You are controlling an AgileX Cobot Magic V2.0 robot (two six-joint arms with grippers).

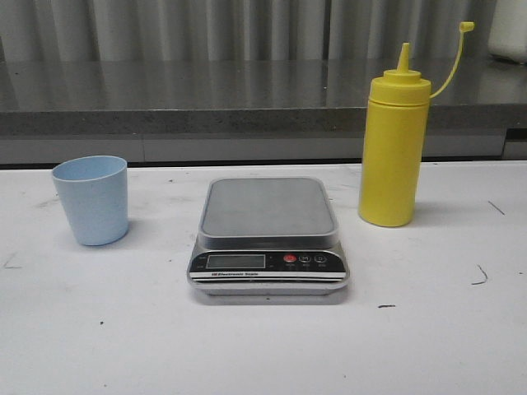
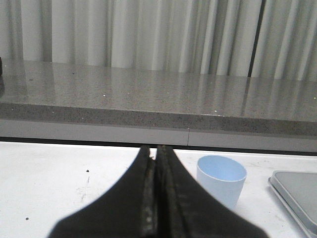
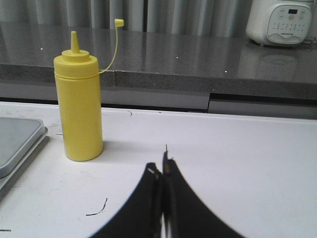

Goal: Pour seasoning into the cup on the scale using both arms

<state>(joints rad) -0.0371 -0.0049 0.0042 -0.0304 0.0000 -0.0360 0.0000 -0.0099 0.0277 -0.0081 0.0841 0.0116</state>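
The yellow seasoning bottle [image 1: 394, 148] stands upright on the white table at the right, its small cap hanging off on a thin tether. It also shows in the right wrist view [image 3: 78, 101]. The pale blue cup [image 1: 91, 199] stands empty on the table at the left, beside the scale, not on it; it also shows in the left wrist view [image 2: 221, 179]. The scale [image 1: 268, 239] sits between them with a bare steel platform. My left gripper [image 2: 154, 149] is shut and empty, short of the cup. My right gripper [image 3: 161, 166] is shut and empty, short of the bottle. Neither gripper shows in the front view.
A grey stone counter ledge [image 1: 247, 99] runs along the back of the table, with a pleated curtain behind it. A white appliance [image 3: 282, 22] stands on the counter at the far right. Small dark marks [image 1: 482, 276] dot the table.
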